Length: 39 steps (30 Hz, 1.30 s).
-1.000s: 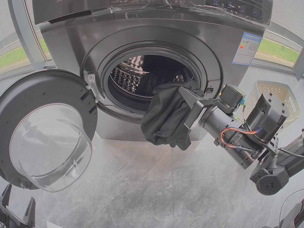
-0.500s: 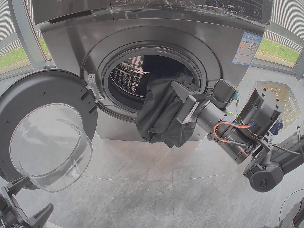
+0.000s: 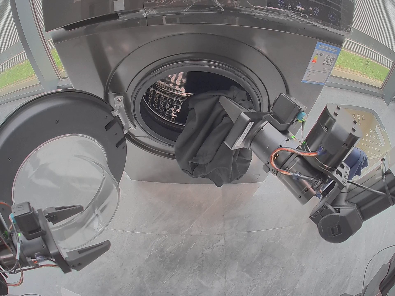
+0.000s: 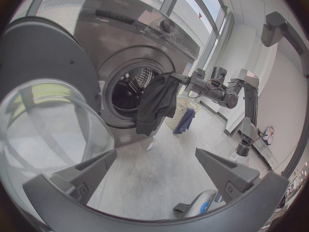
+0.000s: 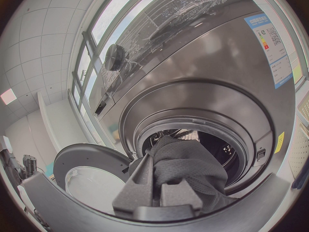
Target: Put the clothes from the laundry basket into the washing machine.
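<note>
Right tool (image 3: pixel 225 103): I am seeing it clenching the black garment (image 3: pixel 210 144) at the mouth of the washing machine (image 3: pixel 230 42), with its fingers (image 5: pixel 145 181) pinching the cloth's upper fold.

Black garment: it is draping over the lower rim of the washing machine's opening. Its top is lying just inside the drum (image 3: pixel 168 103), and most of it is hanging down the washing machine's front, clear of the floor (image 3: pixel 185 235).

Left tool (image 3: pixel 94 225): I am reading it as released, its 2 fingers (image 4: pixel 96 168) spreading wide and gripping nothing. It is hovering low, out in front of the washing machine and close to the door's clear bowl.

Door: it is standing wide open at the washing machine's left side, its clear bowl bulging outward.

Laundry basket (image 3: pixel 370 128): it is sitting on the floor beside the washing machine's right side, behind my right arm.

Blue garment (image 3: pixel 357 161): it is hanging over the basket's rim, on the side facing me.
</note>
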Motion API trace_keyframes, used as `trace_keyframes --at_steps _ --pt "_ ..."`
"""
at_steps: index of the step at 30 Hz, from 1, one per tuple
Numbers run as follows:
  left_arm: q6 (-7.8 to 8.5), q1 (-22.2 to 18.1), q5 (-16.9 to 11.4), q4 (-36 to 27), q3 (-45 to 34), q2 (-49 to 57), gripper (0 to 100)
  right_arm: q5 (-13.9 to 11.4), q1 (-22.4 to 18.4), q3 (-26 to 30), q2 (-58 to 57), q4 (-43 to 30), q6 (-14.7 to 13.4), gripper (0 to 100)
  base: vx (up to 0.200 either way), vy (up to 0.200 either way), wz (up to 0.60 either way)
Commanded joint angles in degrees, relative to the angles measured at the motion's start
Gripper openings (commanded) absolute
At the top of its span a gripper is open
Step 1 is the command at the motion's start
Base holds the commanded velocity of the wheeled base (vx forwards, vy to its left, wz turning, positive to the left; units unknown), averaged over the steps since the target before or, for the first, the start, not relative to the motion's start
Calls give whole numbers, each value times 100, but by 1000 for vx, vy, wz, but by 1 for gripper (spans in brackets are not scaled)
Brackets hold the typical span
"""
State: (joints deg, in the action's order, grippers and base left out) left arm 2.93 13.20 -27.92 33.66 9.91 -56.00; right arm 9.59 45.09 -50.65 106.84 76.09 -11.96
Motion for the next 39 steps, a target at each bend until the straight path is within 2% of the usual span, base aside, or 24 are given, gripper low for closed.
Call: trace_keyframes --at_steps 1,6,13,28,34,39 --pt "-38 657 375 1029 433 -2160 100 34 8 -50 136 2 1 0 0 0 0" --pt "-46 895 410 1890 644 -3197 100 34 17 -59 92 -16 18 0 0 0 0" --pt "-55 1149 401 2514 881 -4208 100 43 52 -50 83 -7 45 0 0 0 0" --pt "-134 1211 445 3938 1716 -5878 100 43 61 -59 118 2 53 0 0 0 0" --pt "-161 1211 445 4202 2138 -6212 100 43 70 -50 118 20 53 0 0 0 0" --pt "-249 1237 445 4272 2481 -6406 100 43 70 -50 127 55 53 0 0 0 0"
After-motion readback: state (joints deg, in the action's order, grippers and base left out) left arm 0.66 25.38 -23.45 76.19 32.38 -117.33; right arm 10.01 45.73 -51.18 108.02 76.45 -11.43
